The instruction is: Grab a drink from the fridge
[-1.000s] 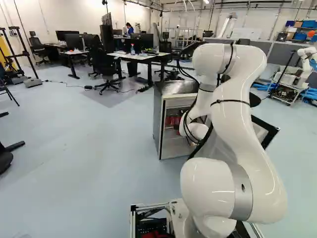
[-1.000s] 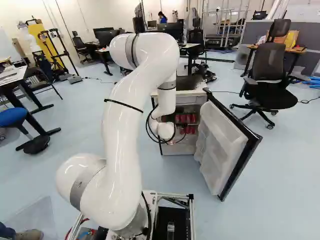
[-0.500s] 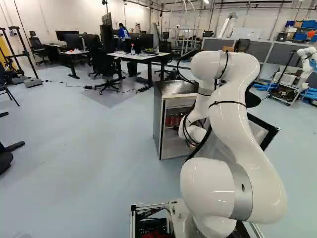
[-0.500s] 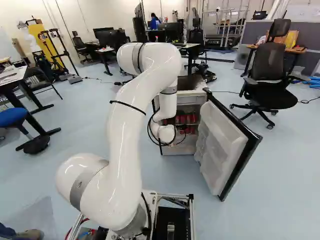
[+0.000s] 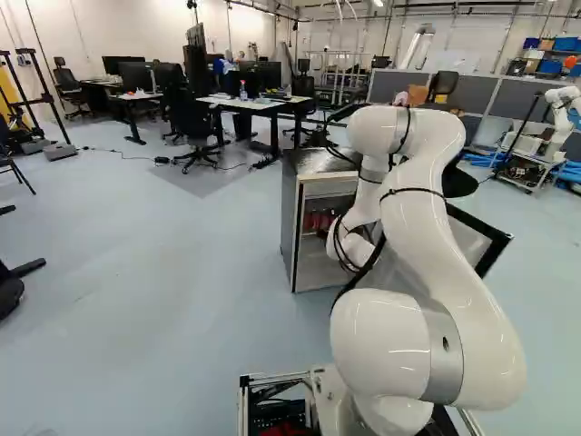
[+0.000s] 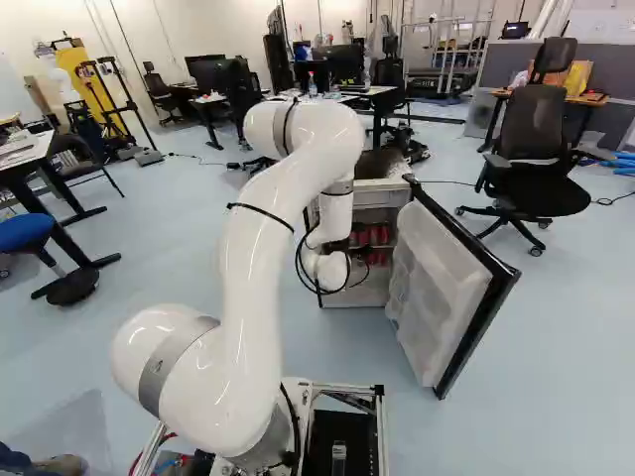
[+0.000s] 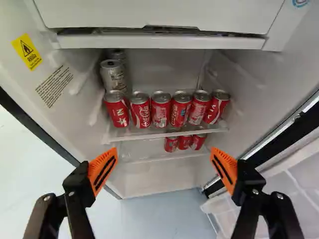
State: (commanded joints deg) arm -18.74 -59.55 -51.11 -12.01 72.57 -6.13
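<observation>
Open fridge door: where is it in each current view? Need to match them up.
Left base view: the door is right of the middle, partly hidden behind the arm.
Right base view: right of the middle, clear of the arm, its inner side showing.
Wrist view: only partly in view, beside the open gripper, past one finger.
Shared landmark: the red cans inside the fridge.

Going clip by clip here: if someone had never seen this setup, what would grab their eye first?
Probably the row of six red cans on the fridge shelf, ahead of the open gripper. In the right base view, the big white arm left of the middle dominates, with the fridge door standing wide open to its right.
</observation>
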